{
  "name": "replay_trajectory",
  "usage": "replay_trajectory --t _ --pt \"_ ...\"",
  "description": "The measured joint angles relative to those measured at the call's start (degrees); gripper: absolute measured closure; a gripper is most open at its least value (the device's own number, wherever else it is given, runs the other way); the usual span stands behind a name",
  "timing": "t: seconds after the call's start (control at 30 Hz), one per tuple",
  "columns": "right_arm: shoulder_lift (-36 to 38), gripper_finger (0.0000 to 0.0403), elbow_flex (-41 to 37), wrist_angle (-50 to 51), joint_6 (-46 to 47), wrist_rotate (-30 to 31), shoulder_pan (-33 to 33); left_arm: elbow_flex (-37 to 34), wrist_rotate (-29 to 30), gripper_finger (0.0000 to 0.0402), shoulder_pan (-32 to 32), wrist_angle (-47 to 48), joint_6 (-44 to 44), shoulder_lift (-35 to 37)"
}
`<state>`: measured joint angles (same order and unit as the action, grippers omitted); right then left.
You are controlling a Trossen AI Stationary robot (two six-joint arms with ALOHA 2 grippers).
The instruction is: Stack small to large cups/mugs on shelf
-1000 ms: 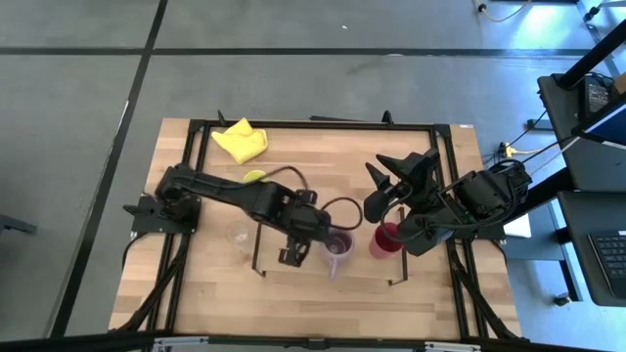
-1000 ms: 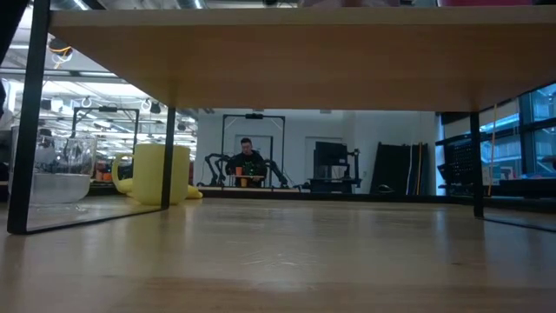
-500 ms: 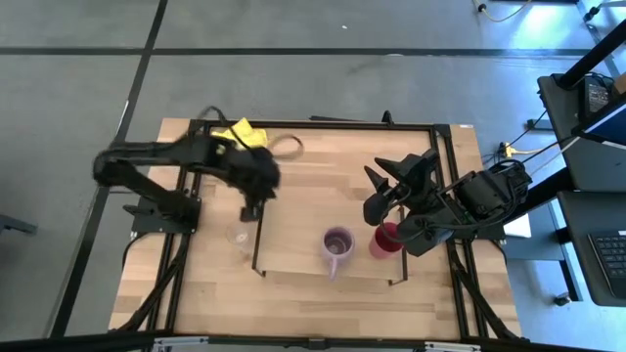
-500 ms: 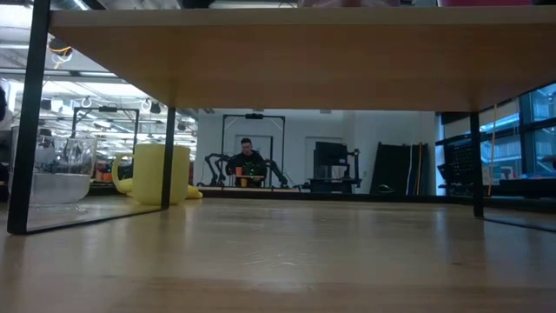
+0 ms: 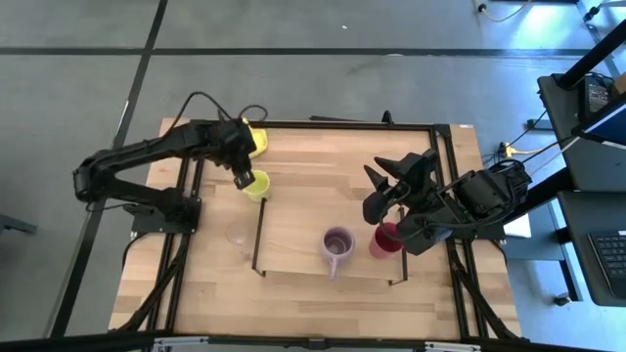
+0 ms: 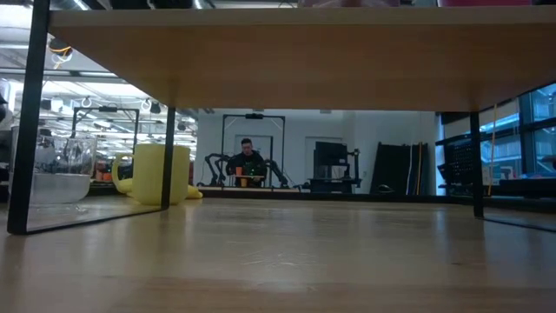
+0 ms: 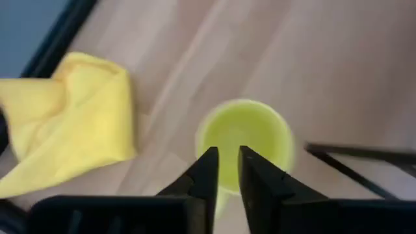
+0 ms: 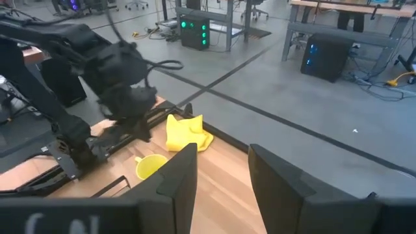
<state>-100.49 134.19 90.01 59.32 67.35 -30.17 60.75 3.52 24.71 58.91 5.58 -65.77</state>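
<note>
Wood tabletop [image 5: 303,210] w/ shelf [image 5: 293,249], grey floor [image 5: 293,88], maybe person [image 6: 246,156] beyond.

Robotics lab: grey concrete floor [image 5: 323,88] with black lines, desks [image 8: 351,10] with computers, cables, more robot arms [image 6: 213,165] behind.

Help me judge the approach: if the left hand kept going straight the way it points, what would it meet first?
Probably the yellow-green mug: the left hand points at its near rim, fingers narrowly apart; depth is unclear.

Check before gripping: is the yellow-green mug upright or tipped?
Upright: the yellow-green mug shows its round open mouth facing up at the left wrist camera.
</note>
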Motion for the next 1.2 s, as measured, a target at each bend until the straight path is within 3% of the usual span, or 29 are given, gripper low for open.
replay_trajectory --t 0.23,0.67,0.8,1.0,1.2 --pt "0.0 0.0263 0.0 0.01 0.73 0.0 0.0 -2.56 -5.26 0.0279 7.39 2.43 4.37 -6.57" --pt "0.0 0.0263 0.0 0.01 1.74 0.31 0.0 -8.3 -6.4 0.0277 7.1 -4.3 3.26 -9.75" --pt "0.0 0.0263 0.0 0.01 1.74 0.44 0.0 -10.95 -9.61 0.0277 7.1 -7.15 3.26 -9.78" --pt "0.0 0.0263 0.0 0.01 1.68 0.44 0.78 -12.65 -10.19 0.0295 7.1 -8.99 3.3 -9.78" --pt "0.0 0.0263 0.0 0.01 2.43 -1.16 2.49 -12.52 -8.55 0.0379 7.1 -11.48 5.11 -9.52"
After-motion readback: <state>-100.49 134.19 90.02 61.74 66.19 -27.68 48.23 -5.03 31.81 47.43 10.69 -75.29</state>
